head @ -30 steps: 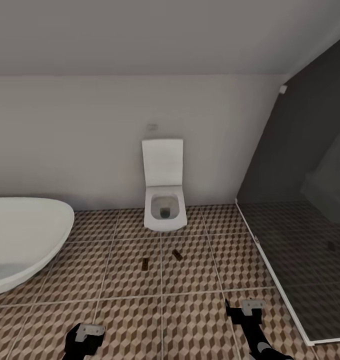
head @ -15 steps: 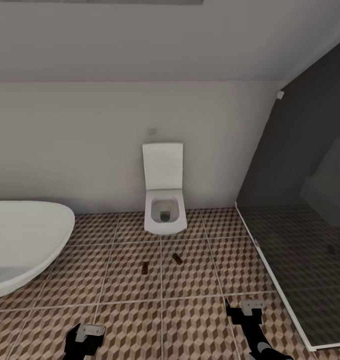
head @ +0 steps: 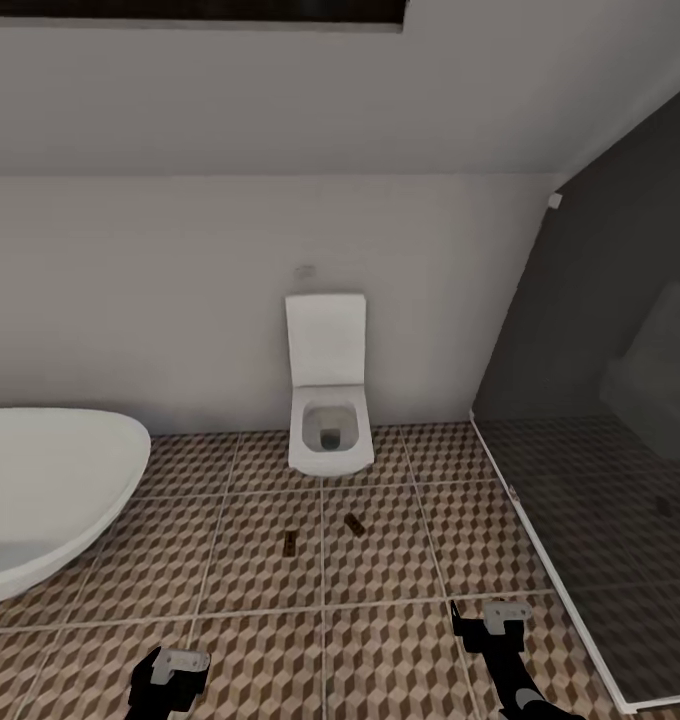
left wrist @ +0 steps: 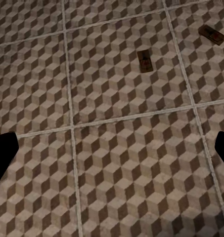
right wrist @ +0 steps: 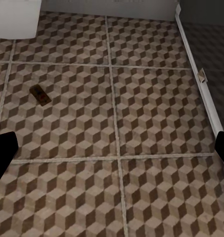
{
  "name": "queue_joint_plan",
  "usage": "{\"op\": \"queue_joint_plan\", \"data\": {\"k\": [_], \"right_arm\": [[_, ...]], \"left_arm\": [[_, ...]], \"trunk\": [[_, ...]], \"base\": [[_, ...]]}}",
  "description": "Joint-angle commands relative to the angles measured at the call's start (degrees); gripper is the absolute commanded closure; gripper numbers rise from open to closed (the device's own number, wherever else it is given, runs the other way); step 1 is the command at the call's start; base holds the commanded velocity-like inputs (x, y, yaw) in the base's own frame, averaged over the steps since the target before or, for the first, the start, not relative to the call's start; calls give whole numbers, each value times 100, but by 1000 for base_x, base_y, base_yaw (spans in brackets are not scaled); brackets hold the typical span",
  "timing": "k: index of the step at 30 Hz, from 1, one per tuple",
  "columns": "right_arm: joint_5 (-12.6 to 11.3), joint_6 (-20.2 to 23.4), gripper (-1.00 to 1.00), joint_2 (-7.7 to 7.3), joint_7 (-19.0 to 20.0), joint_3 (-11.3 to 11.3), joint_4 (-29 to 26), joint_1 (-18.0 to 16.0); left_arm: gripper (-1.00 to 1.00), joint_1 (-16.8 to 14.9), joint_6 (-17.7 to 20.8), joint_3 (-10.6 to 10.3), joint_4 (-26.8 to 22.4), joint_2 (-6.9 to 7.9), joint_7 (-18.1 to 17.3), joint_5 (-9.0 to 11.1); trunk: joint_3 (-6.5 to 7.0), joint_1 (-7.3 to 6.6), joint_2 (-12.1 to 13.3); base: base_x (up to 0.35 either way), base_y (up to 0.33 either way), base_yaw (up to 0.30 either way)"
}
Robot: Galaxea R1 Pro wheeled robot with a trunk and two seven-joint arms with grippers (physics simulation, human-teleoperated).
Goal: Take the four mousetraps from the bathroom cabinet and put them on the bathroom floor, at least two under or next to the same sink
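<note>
The left gripper [head: 170,668] hangs low over the bathroom floor [head: 400,660] at the near edge of the head view. In its wrist view the two dark fingertips [left wrist: 2,155] sit far apart at opposite edges, with nothing between them but tile. The right gripper [head: 498,622] hangs likewise over the tiles near the shower glass; its fingertips [right wrist: 3,150] are also spread wide and hold nothing.

Ahead of both grippers, two mousetraps lie flat on the cube-patterned tiles, apart from each other. One mousetrap [head: 290,543] lies just left of a grout line running toward the toilet [head: 327,420]; it also shows in the left wrist view [left wrist: 145,61]. The other mousetrap [head: 355,524] lies just right of that line, angled, slightly nearer the toilet, and appears in both wrist views [left wrist: 211,34] [right wrist: 39,95].

A white tub [head: 50,480] curves in at the left. The dark smoked-glass shower enclosure [head: 600,480] stands at the right, its pale base rail [right wrist: 203,96] crossing the floor.
</note>
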Motion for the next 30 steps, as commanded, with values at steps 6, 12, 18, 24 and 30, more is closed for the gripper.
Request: {"op": "queue_joint_plan", "data": {"k": [6, 12, 18, 24, 30], "right_arm": [[-48, -14, -100, 2, -13, 52, 3, -2], [-48, -14, -100, 5, -13, 52, 3, -2], [-48, -14, -100, 6, -13, 52, 3, -2], [-48, -14, -100, 6, -13, 52, 3, -2], [-48, -14, -100, 6, -13, 52, 3, 6]], "left_arm": [[-100, -8, -31, -48, 20, -3, 6, 29], [-100, -8, -31, -48, 20, -3, 6, 28], [-100, -8, -31, -48, 20, -3, 6, 29], [-100, -8, -31, -48, 20, -3, 6, 30], [-100, -8, -31, -48, 20, -3, 6, 29]], "trunk": [[46, 3, -10], [102, 3, -10], [158, 3, -10], [215, 3, -10], [271, 3, -10]], "base": [[0, 0, 0], [0, 0, 0], [0, 0, 0], [0, 0, 0], [0, 0, 0]]}}
